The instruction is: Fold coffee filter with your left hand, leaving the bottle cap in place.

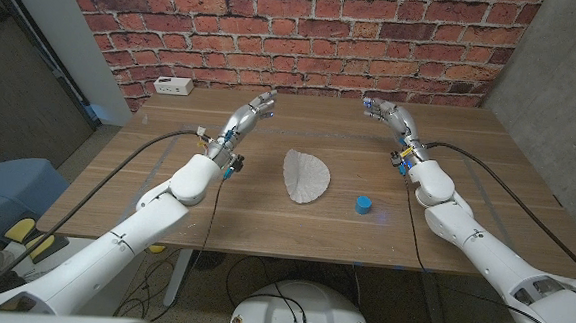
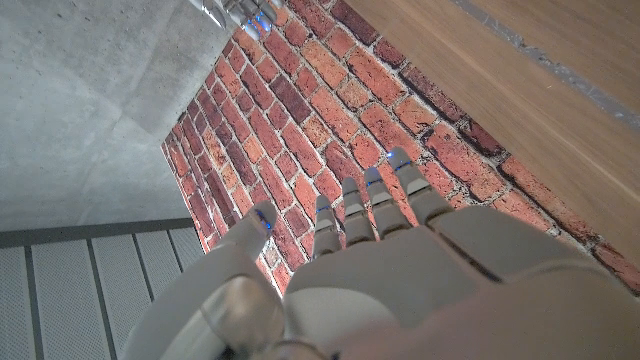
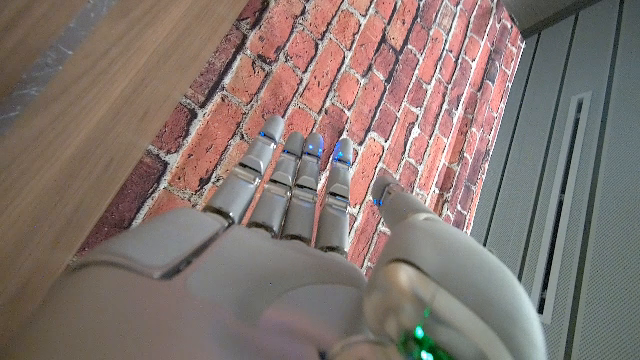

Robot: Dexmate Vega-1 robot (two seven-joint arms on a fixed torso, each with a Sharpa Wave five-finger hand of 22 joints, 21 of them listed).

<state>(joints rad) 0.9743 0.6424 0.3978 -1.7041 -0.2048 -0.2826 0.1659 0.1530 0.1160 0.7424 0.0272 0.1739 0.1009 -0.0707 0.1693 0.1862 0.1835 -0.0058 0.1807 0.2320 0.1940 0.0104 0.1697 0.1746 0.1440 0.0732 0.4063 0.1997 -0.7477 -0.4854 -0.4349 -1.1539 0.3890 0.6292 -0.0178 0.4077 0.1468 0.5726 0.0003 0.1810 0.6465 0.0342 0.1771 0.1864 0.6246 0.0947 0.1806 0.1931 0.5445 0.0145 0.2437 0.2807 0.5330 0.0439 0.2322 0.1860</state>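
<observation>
Here, coffee filter [image 1: 305, 175] lies mid-table, long axis running far edge to near edge. Left hand [image 1: 248, 115] nearer far edge, fingers straight, holding nothing; filter lies toward near edge and right. Blue bottle cap [image 1: 364, 203] just beside filter, right-hand side. Right hand [image 1: 392, 117] likewise empty, fingers extended.

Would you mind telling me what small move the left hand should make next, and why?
Probably bring the left hand back and inward toward the filter. The hand is open, holding nothing, near the table's far edge, while the filter lies unfolded mid-table. Approaching from the filter's left side should keep it away from the blue cap, which sits apart to the filter's right.
</observation>
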